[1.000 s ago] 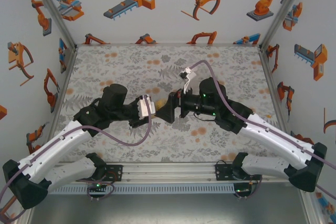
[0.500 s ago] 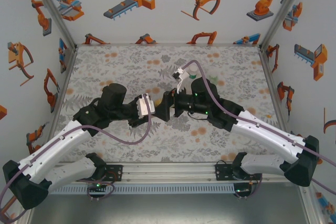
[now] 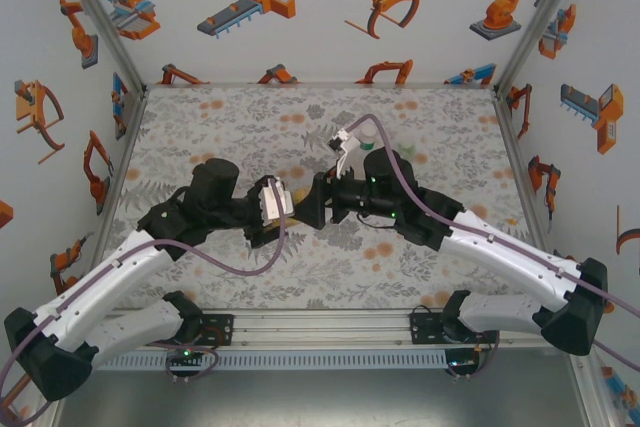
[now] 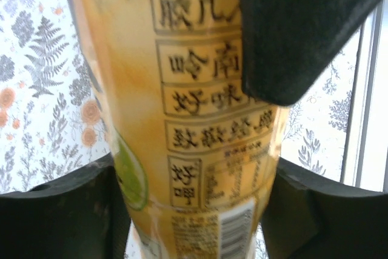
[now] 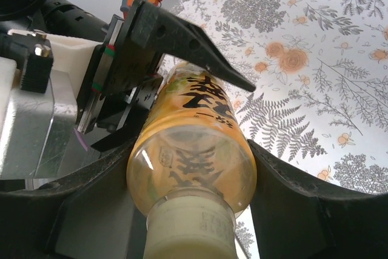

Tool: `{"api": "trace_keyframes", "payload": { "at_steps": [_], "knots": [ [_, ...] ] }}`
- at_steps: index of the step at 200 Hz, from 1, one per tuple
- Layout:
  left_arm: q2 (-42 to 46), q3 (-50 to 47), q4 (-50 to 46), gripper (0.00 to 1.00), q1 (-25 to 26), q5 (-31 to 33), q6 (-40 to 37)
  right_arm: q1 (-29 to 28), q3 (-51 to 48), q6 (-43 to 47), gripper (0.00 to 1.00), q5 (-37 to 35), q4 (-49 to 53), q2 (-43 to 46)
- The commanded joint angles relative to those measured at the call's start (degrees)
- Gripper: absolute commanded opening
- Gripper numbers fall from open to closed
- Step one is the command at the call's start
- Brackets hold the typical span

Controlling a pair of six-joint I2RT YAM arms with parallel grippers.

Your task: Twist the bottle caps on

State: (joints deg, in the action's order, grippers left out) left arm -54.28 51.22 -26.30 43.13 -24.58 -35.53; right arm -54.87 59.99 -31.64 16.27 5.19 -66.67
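tabletop (image 3: 220, 117): grey fern-and-orange-flower print | walls (image 3: 300, 37): orange robot pictures | near edge: metal rail (image 3: 320, 327)

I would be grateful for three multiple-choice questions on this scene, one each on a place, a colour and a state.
1. Where is the amber bottle?
A. Standing alone, away from both grippers.
B. Between the left gripper and the right gripper.
C. Lying flat, untouched.

2. What colour is its cap?
A. Cream-white.
B. Red.
C. Black.

3. What is the left gripper's state?
A. Open, touching nothing.
B. Shut on nothing.
C. Opening around the amber bottle.

Answers:
1 B: in the right wrist view, the left gripper is on the bottle's body and the right gripper's fingers flank its cap end.
2 A: the cap looks pale cream in the right wrist view.
3 C: in the left wrist view, both fingers are easing off the bottle's sides.
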Motion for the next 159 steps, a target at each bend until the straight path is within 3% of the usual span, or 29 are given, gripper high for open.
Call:
{"api": "trace_keyframes", "payload": {
  "at_steps": [1, 64, 117, 159],
  "knots": [
    [1.4, 0.2, 1.9, 0.72, 0.0, -2.4, 0.4, -0.6, 0.0, 0.7, 0.5, 1.0, -1.2, -0.7],
    [2.2, -0.1, 2.2, 0.76, -0.1, -2.0, 0.5, 1.5, 5.2, 10.2, 0.49, -5.8, 17.2, -4.8],
    [2.4, -0.2, 2.3, 0.77, -0.1, -1.5, 0.5, 9.4, 11.4, 17.0, 0.46, -10.2, 32.6, -10.2],
    [2.1, -0.2, 2.4, 0.77, -0.3, -1.7, 0.6, 14.7, 18.5, 22.7, 0.44, -12.0, 37.1, -17.8]
  ]
}}
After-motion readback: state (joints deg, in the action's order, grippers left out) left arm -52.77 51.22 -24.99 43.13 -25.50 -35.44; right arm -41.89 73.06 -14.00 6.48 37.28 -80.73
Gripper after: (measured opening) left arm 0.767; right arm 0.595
